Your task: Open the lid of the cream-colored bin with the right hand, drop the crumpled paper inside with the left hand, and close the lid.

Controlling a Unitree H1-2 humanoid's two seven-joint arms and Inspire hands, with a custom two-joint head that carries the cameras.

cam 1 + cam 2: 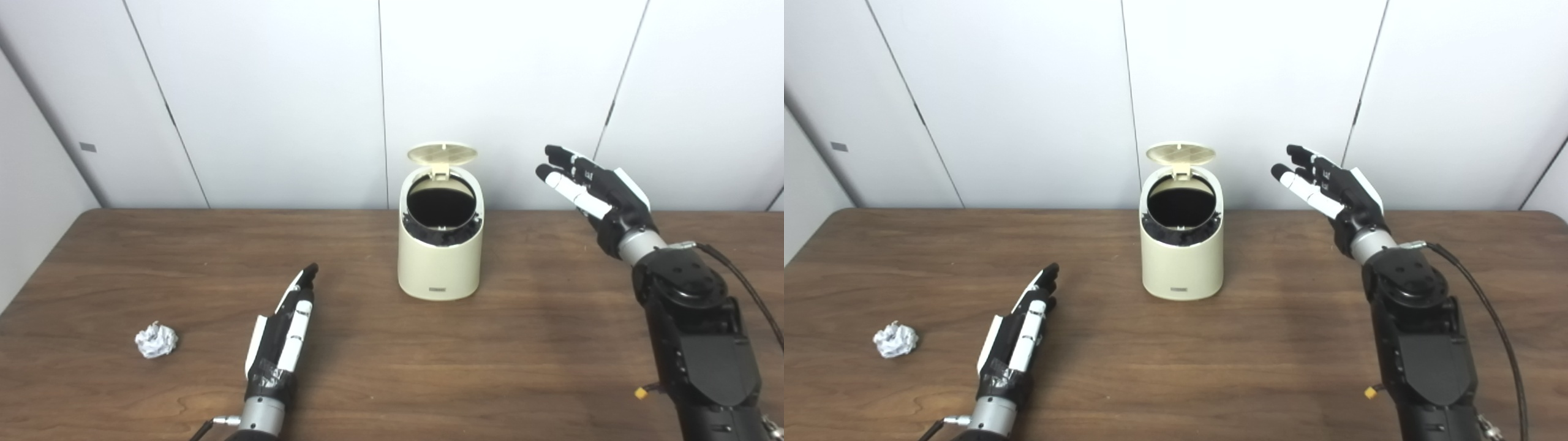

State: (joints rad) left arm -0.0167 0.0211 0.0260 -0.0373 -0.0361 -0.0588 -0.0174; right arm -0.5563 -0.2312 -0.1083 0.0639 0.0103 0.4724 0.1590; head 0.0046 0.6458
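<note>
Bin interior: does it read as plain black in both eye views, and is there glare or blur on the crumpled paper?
Left eye view: the bin interior is flat black, no detail inside; the lid is evenly lit. The crumpled paper is bright and slightly washed out, folds visible. Right eye view: same dark interior, paper sharp enough; soft shadow beside the left robot hand; no motion blur on the right robot hand.

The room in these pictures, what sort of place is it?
Probably a robot test room, not a home: a bare wooden table against plain white wall panels, with only a small bin, a paper ball and two robot arms.
</note>
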